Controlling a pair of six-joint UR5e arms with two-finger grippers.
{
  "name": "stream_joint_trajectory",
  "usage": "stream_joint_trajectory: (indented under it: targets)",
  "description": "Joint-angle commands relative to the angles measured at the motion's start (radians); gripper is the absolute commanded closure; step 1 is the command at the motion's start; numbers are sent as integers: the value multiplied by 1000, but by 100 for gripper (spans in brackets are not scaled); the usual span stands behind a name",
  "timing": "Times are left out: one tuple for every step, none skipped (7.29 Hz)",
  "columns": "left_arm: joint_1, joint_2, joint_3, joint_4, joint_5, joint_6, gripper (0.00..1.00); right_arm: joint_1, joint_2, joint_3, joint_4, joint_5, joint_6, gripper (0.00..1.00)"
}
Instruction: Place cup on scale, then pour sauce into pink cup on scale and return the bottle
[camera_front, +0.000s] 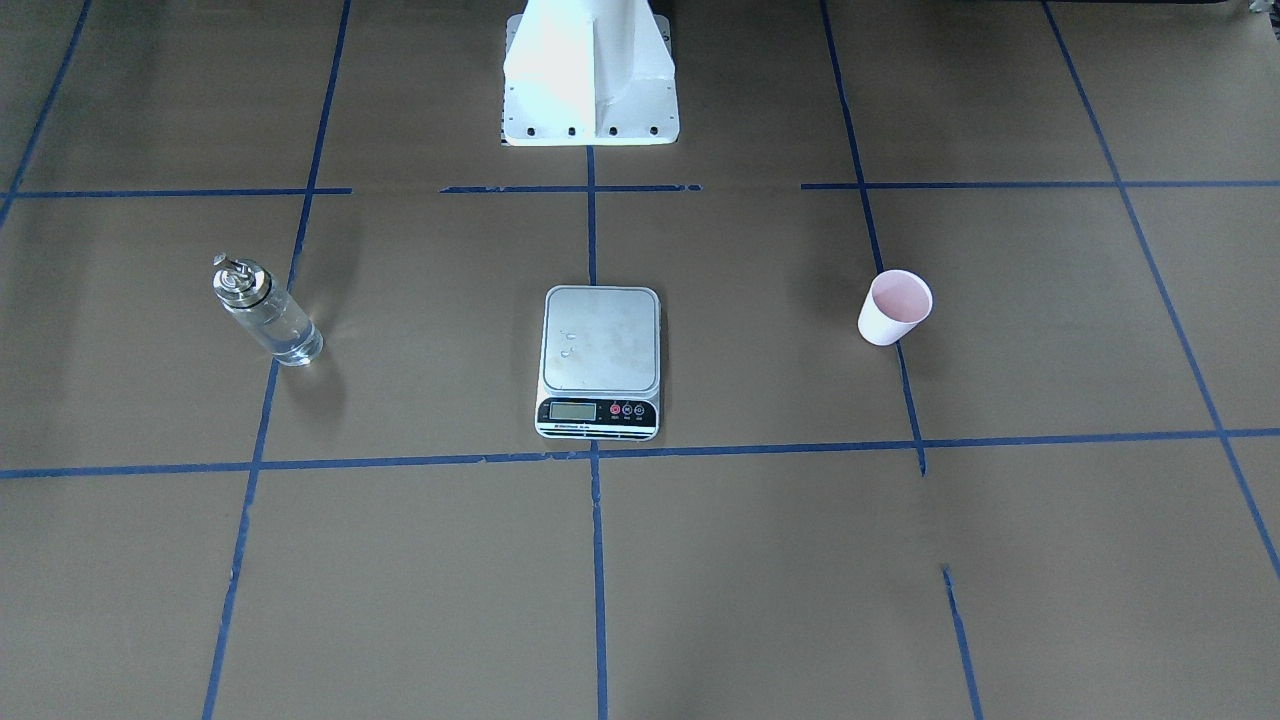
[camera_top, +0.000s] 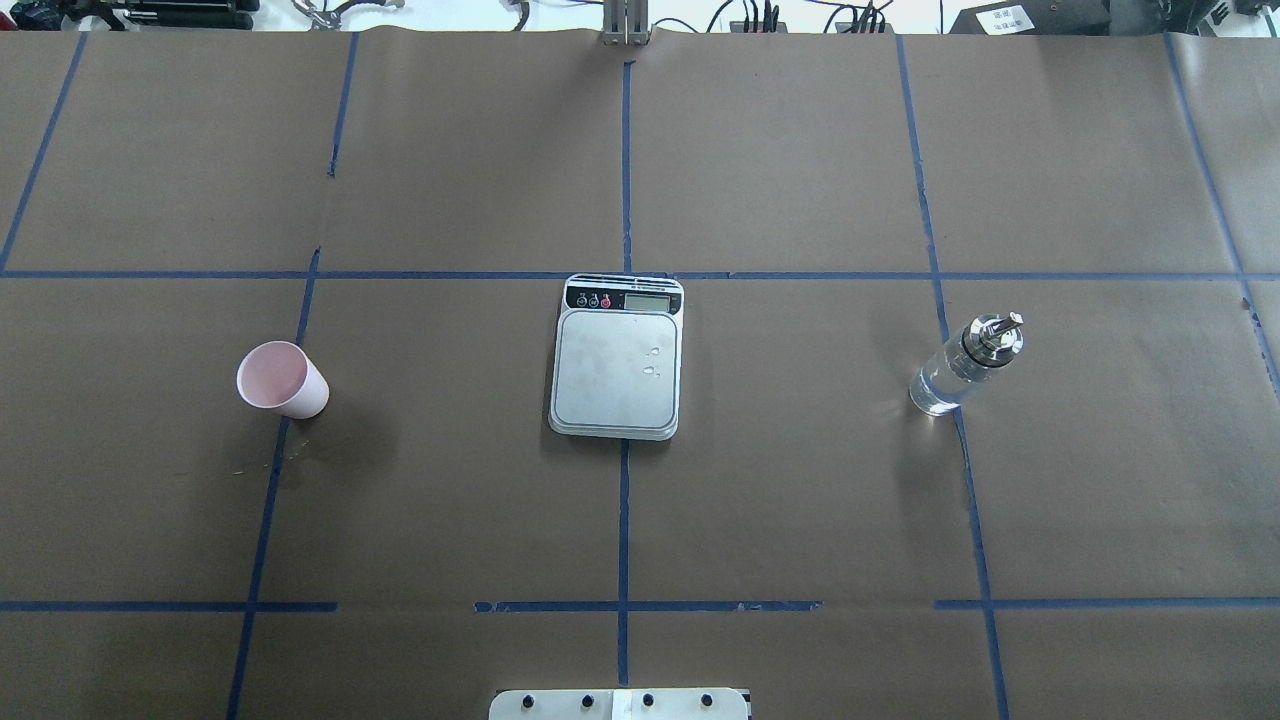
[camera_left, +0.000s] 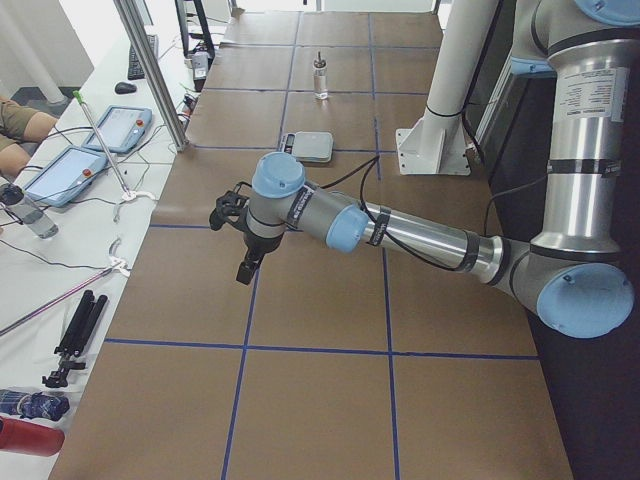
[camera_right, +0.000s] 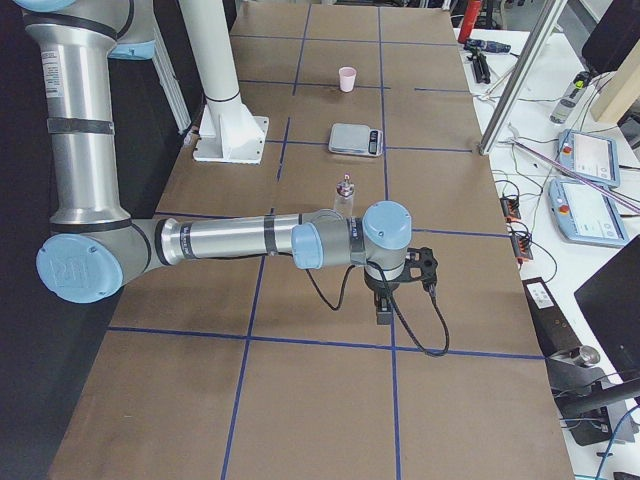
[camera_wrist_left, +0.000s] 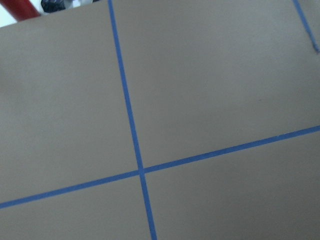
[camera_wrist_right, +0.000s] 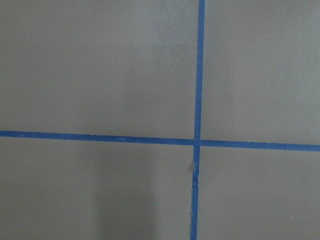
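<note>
See the cup (camera_top: 283, 379) upright toward the desk's left end, well apart from the scale (camera_top: 618, 360) at mid-desk. See the bottle (camera_top: 965, 365) upright toward the right end, holding clear sauce (camera_front: 290, 340). Spot the left gripper (camera_left: 245, 272) and right gripper (camera_right: 383, 312) only in the side views, each hanging over its own end of the desk (camera_top: 800, 480), far from cup and bottle. Cannot tell how far parted; both holding nothing. Brown paper throughout, gridded in blue tape (camera_top: 624, 480). Wrist cameras: paper and tape, plus something red past the paper's edge in the left one.
</note>
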Motion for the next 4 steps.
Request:
stream_joint_trajectory:
  targets:
    - [89,-30,-50,-18,-39,-48,0,-31,35,17,-4,-1,-15,0]
    - [98,-45,-33,-12,-54,-56,0,-108,54,0,-1,-17,15,0]
    - [156,-56,-38,-18,-80,-176,0,-112,17,-9,56,-14,90,0]
    - [228,-80,-42,-21,-78,-344,0,-111,9,-44,134,-11,109,0]
